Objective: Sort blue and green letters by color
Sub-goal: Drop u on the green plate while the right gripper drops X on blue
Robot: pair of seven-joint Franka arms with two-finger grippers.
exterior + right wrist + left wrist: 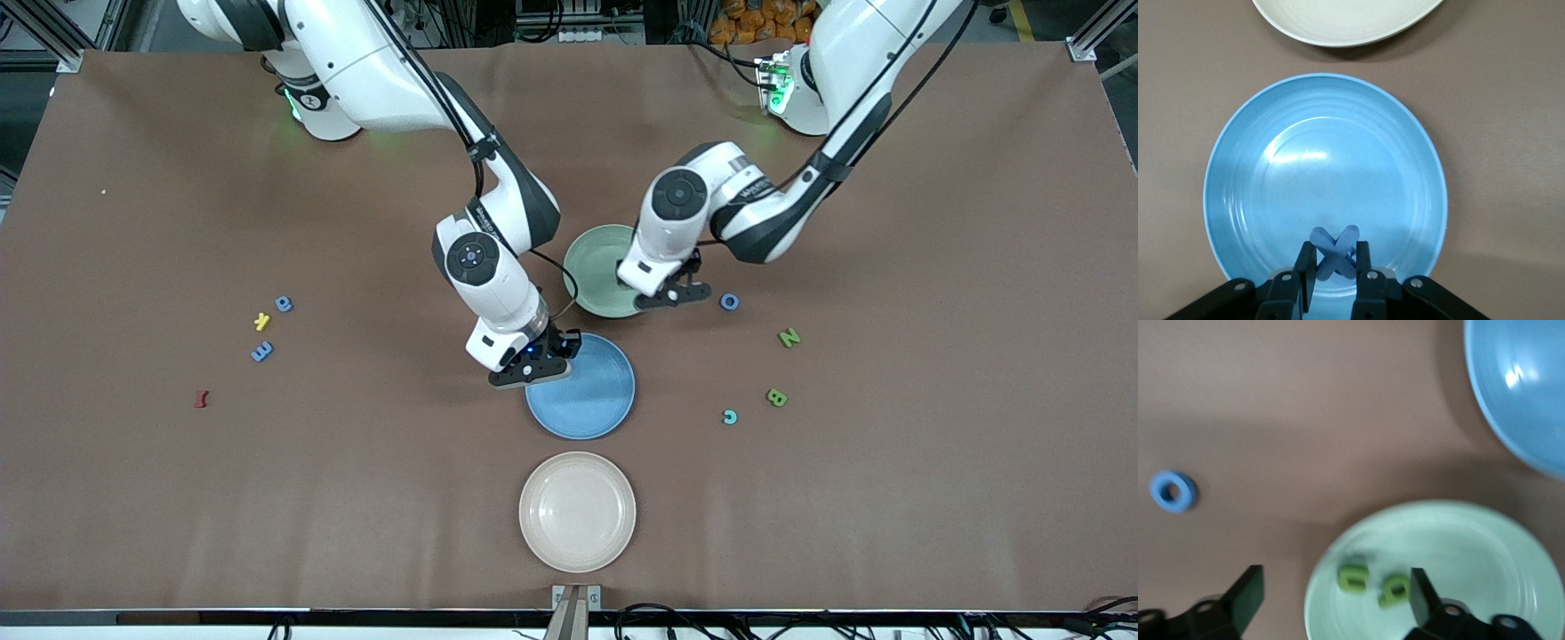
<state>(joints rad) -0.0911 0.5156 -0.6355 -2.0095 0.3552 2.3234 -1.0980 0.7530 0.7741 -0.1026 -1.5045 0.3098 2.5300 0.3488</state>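
Observation:
My right gripper [1335, 259] is shut on a blue X letter [1335, 251] just above the blue plate [1271, 200], at its rim toward the robots [533, 364]. My left gripper [1335, 587] stands open over the green plate [1471, 547], where two green letters [1353, 578] lie between its fingers without touching them. Beside that plate, toward the left arm's end, lies a blue O [729, 301], then a green N [789, 337] and a green B [776, 397]. Two blue letters [261, 351] lie toward the right arm's end.
A cream plate [578, 511] sits nearest the front camera, below the blue plate [596, 400]. A teal C [730, 416] lies near the green B. A yellow letter [261, 321] and a dark red letter [202, 399] lie by the blue ones.

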